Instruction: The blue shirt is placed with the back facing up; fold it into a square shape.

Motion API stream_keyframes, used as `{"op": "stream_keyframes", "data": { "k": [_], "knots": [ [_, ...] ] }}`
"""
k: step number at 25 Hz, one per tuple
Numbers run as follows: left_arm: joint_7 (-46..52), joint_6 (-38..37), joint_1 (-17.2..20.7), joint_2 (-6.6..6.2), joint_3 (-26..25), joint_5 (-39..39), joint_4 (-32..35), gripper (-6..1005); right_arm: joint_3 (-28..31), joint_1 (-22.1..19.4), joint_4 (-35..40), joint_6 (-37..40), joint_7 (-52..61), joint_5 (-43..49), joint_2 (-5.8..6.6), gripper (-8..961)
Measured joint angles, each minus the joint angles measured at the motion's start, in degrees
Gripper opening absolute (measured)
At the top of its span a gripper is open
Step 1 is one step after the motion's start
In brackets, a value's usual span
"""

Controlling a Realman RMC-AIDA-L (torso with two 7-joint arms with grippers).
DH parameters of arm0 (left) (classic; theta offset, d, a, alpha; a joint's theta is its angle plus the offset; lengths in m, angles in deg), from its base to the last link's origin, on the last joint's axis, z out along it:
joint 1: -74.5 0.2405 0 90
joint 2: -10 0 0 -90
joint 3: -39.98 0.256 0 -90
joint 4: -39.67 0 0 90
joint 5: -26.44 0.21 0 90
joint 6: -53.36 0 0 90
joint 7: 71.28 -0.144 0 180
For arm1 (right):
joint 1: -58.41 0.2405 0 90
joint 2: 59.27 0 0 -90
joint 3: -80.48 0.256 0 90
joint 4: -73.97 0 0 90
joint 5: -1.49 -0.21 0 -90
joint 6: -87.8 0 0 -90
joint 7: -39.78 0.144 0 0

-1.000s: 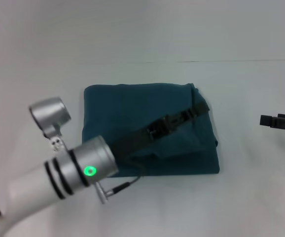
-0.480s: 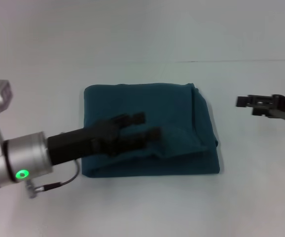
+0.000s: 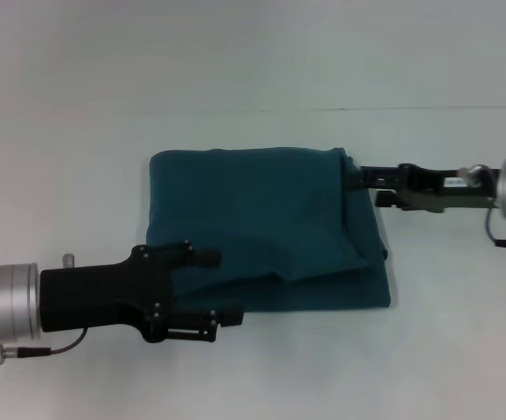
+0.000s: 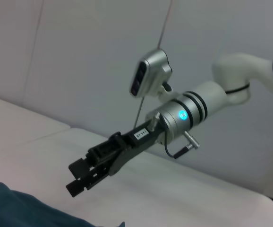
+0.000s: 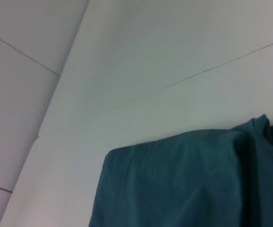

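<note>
Two pincers flanking blue shirt (image 3: 262, 223)

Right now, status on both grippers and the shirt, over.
Left gripper open at the shirt's near-left edge. Right gripper at its far-right corner, nothing visibly held. Blue shirt folded roughly square, top layer rumpled on the right. Nothing in the way.

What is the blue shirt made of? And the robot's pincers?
The blue shirt looks like soft matte cloth, maybe cotton: it creases and folds. The left pincer and right pincer look like hard matte black plastic or metal.
</note>
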Motion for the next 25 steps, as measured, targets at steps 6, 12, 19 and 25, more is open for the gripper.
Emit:
{"op": "stream_keyframes", "data": {
  "k": [6,12,19,25],
  "knots": [
    [-1.7,0.64,-0.3,-0.09,0.04,1.44,0.65,937,-1.91,0.56,-0.88,-2.03,1.91,0.0,-0.32,916],
    [-2.05,1.31,-0.41,-0.09,0.02,1.32,0.51,937,-2.81,0.18,-1.05,-3.64,3.07,0.0,-0.32,915],
    [-1.95,1.48,-0.41,0.08,0.05,1.09,0.46,936,-3.75,0.93,-3.09,-6.89,2.64,0.0,-1.41,915],
    [-2.0,1.54,-0.45,-0.1,0.06,1.35,0.46,937,-4.88,1.47,-3.43,-9.44,2.22,-0.18,-3.05,916]
  ]
}}
